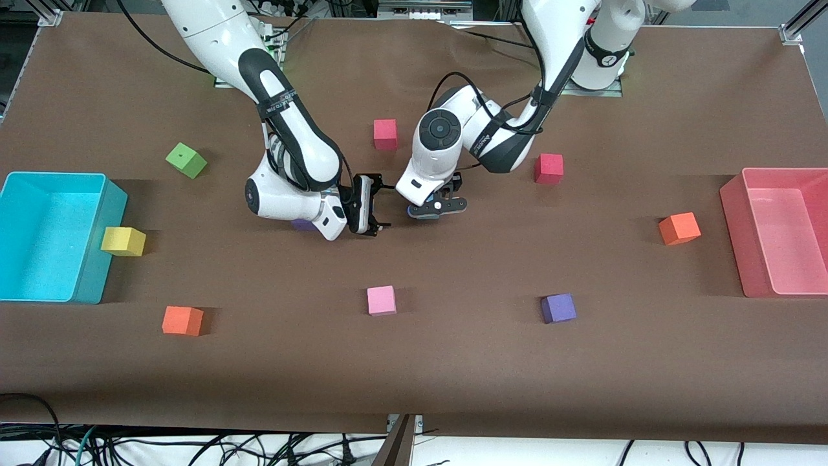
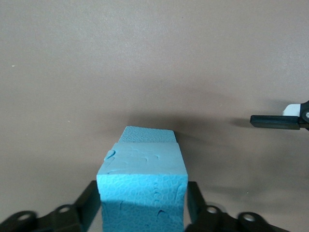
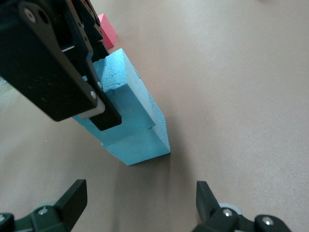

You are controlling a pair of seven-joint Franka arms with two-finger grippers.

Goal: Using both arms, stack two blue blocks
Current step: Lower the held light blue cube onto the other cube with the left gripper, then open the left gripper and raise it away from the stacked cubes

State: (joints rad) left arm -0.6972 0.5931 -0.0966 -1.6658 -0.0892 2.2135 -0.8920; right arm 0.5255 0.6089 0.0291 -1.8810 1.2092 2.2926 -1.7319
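I have the upper blue block (image 2: 143, 164) stacked on the lower blue block (image 3: 140, 142) mid-table, at twelve o'clock from the pink cube (image 1: 381, 300), my left gripper (image 1: 435, 208) loosening around it, right gripper (image 1: 373, 206) open and empty beside; next I judge a straight lift clear

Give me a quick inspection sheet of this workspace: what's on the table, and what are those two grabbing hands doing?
Surface: brown table, flat, no spills seen.
Job's things: two light blue foam cubes, one stacked on the other, mid-table.
Clutter: red, orange, pink, yellow, green and purple foam cubes scattered around; cyan bin at the right arm's end, pink bin at the left arm's end.
Grippers: left gripper straddles the upper blue cube, fingers slightly apart from its sides; right gripper open and empty beside the stack.
Cables: black cables along the table edge nearest the front camera.
Surroundings: metal frame corners; nothing else seen.
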